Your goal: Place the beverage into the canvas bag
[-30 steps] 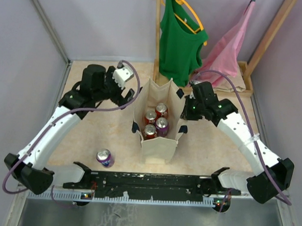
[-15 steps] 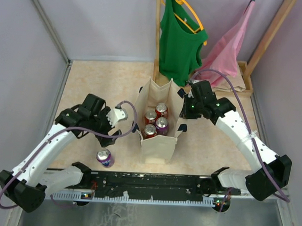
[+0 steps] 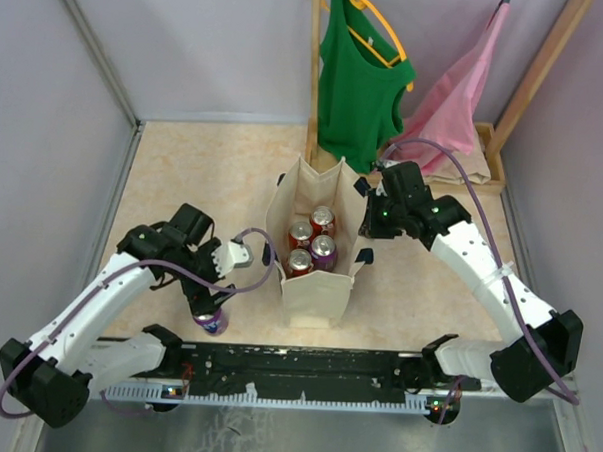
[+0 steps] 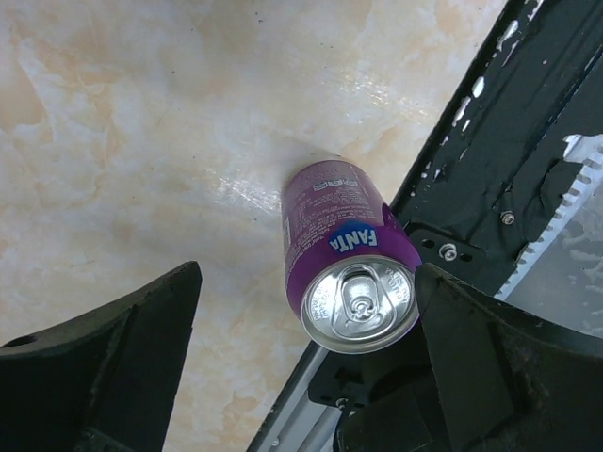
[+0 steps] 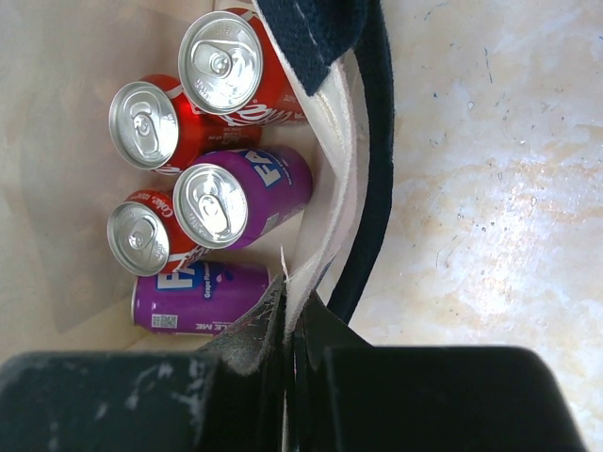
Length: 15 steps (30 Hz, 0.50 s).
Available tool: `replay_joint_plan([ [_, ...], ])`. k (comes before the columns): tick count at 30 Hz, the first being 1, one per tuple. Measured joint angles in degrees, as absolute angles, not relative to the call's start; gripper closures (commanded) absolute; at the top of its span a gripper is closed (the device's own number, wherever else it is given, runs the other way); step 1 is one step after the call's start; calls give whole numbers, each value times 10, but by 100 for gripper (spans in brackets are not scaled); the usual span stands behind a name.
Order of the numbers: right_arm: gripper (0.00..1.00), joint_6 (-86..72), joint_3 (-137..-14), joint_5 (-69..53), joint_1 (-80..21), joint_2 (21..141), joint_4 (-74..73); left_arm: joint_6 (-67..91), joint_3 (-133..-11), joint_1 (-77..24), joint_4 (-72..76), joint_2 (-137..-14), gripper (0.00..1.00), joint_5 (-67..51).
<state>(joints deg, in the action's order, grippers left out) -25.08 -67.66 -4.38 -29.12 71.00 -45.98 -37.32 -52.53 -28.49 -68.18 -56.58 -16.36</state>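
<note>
A purple Fanta can (image 3: 215, 323) stands upright on the table near the front edge, left of the canvas bag. In the left wrist view the can (image 4: 347, 247) sits between my fingers, close to the right one. My left gripper (image 3: 209, 304) (image 4: 306, 287) is open and straddles its top without holding it. The beige canvas bag (image 3: 316, 293) stands open at centre with several red and purple cans (image 3: 312, 244) inside. My right gripper (image 3: 368, 225) (image 5: 298, 320) is shut on the bag's right wall (image 5: 341, 141), beside the navy handle (image 5: 377, 122).
A green tank top (image 3: 358, 78) and a pink garment (image 3: 452, 102) hang on a wooden rack (image 3: 313, 76) behind the bag. A black rail (image 3: 305, 364) (image 4: 513, 132) runs along the near edge, right beside the can.
My left arm swung from the back left of the bag toward the near edge and came down over the purple can. The right arm and bag have not moved.
</note>
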Motion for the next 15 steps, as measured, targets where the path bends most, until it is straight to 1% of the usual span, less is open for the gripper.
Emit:
replay_joint_plan([
  [7,95,-251,-677,-44,-291,710,-461,-372,-519,-285,-684,-592,0,-174],
  [15,95,-251,-677,-43,-291,710,-463,-373,-493,-285,-696,-594,0,-170],
])
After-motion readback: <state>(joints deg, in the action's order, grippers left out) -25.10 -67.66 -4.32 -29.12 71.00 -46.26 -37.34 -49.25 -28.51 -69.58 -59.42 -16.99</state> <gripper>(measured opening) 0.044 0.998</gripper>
